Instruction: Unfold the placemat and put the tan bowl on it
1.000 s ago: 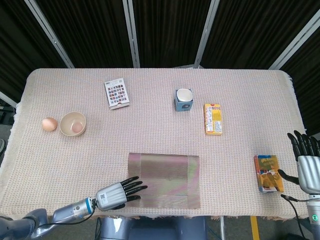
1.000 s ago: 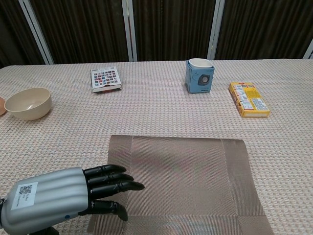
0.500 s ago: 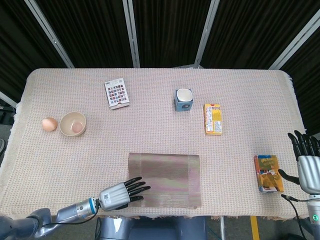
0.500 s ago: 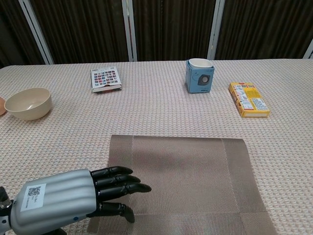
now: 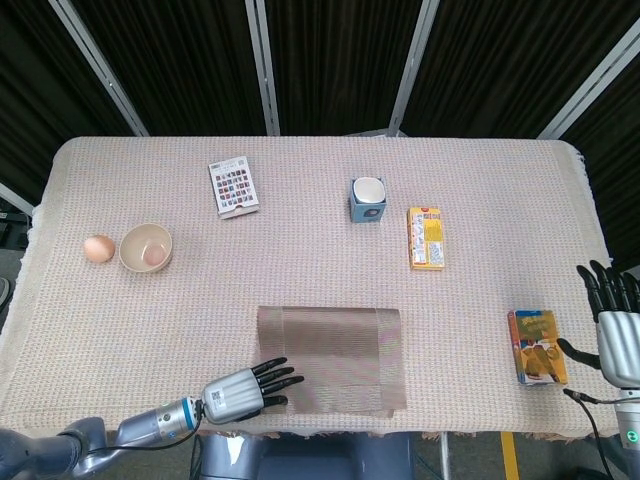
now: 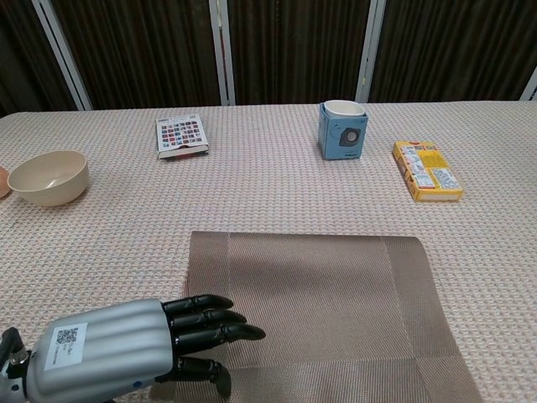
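Placemat [image 6: 319, 311] lies at the near edge of the surface, folded as far as can be judged, with the left robot hand [image 6: 134, 344] at its near left corner, fingers extended and holding nothing. It looks thin, woven and floppy (best lifted by a free edge). The tan bowl [image 5: 146, 247], rigid and light, sits far left.

Egg [image 5: 98, 248], card [image 5: 233, 186], blue cup [image 5: 368, 199], 2 snack boxes [image 5: 427, 238].

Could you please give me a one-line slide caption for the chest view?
Left hand at the placemat's near-left corner; tan bowl waits far left.
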Robot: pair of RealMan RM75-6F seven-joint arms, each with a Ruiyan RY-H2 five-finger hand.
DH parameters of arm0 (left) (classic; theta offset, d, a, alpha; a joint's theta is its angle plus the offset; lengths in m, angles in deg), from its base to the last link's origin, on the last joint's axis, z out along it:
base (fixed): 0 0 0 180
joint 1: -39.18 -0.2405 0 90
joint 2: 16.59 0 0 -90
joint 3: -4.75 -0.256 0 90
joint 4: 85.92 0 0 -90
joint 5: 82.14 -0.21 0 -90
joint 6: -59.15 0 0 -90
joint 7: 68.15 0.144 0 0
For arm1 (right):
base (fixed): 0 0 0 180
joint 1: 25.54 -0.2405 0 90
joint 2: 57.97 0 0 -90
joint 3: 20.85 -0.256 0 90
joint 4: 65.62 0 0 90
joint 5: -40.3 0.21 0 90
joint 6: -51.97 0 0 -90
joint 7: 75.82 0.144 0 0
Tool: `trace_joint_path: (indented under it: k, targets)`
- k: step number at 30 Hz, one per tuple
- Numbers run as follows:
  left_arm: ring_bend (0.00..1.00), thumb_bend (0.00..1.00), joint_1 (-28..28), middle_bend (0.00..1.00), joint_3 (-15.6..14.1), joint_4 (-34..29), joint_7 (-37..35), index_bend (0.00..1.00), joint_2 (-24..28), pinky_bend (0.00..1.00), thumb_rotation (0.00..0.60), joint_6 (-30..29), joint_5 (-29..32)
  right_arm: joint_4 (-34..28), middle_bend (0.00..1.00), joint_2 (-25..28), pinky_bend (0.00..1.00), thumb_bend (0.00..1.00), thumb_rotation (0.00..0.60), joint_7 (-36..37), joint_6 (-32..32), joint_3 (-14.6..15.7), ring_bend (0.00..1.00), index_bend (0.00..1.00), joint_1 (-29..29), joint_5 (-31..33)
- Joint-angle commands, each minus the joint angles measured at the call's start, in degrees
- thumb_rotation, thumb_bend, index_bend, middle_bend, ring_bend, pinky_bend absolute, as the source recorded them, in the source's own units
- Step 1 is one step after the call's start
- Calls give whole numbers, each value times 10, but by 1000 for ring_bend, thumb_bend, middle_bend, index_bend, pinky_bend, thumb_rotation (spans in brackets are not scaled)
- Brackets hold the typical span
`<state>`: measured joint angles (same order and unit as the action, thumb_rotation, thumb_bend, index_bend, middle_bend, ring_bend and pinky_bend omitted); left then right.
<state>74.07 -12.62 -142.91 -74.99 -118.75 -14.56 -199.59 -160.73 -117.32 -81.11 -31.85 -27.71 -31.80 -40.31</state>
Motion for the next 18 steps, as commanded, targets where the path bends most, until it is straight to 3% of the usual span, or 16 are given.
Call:
trace_joint_path:
  k: [1,18]
  targets:
    - [0,425,1,0,-1,1,-1,319,-2,0,600,1,1,0,0,1,0,0,600,1,0,0,0,0,0,0]
    - [0,509,3,0,-3,8,-15,421,-15,0,600,3,12,-2,0,3,0,0,600,5,-1,0,0,0,1,-3]
